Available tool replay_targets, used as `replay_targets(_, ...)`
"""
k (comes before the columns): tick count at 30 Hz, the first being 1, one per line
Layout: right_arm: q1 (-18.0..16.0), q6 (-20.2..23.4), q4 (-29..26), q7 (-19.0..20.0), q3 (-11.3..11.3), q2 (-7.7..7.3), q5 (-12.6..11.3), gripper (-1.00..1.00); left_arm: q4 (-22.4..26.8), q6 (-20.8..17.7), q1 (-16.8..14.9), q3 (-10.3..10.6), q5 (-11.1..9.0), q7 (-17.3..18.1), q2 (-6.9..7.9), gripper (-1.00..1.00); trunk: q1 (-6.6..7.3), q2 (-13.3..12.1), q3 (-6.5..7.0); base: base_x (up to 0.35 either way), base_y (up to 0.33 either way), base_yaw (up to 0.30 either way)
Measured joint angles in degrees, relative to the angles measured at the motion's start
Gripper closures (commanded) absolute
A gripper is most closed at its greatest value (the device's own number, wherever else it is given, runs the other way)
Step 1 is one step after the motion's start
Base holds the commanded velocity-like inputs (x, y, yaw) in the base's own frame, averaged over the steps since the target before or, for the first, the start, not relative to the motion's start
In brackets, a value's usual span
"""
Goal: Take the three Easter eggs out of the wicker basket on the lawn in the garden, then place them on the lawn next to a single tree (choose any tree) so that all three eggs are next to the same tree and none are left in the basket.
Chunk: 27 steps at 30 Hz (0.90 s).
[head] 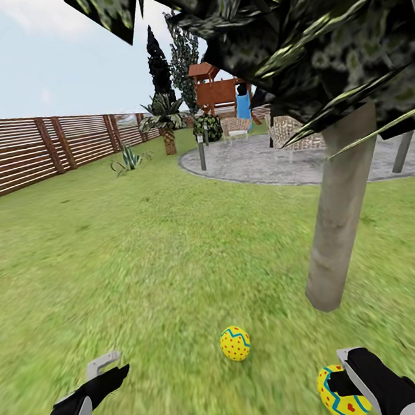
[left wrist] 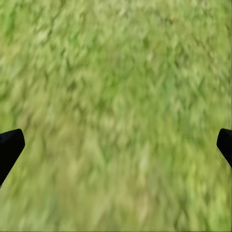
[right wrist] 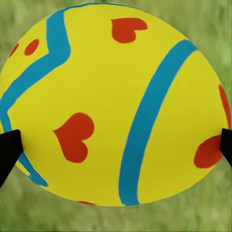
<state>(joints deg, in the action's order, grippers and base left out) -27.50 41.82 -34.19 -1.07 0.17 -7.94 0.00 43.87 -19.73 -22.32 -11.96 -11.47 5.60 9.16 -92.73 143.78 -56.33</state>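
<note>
Right gripper: closed around a yellow Easter egg, fingers pressing its two sides, carried low over the lawn, likely to set it down.
Held egg up close: blue bands and red hearts between the black fingertips.
Left gripper: spread wide, holding nothing; grass below it.
Placed egg: resting on the grass near the base of the tree, so the pair can end up together.
Wicker basket: I can't spot it from here.
Background: slatted fence, grey patio, wooden playset.
</note>
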Motion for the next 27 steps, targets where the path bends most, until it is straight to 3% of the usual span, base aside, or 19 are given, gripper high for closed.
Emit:
replay_targets(16,0.0,0.0,0.0,0.0,0.0,0.03,0.0,1.0,-0.1,0.2,0.0,0.0,0.0,-0.3,-0.17,-1.0,0.0,0.0,0.0,0.324,0.0,0.0)
replay_targets(21,0.0,0.0,0.0,0.0,0.0,0.03,0.0,1.0,-0.1,0.2,0.0,0.0,0.0,-0.1,-0.25,-1.0,-0.03,0.0,0.0,0.043,0.0,0.0)
replay_targets(27,0.0,0.0,0.0,0.0,0.1,0.03,-0.1,1.0,-0.1,0.2,0.0,0.0,0.0,-0.4,-0.26,-1.0,-0.19,0.1,-1.33,0.0,0.0,0.0)
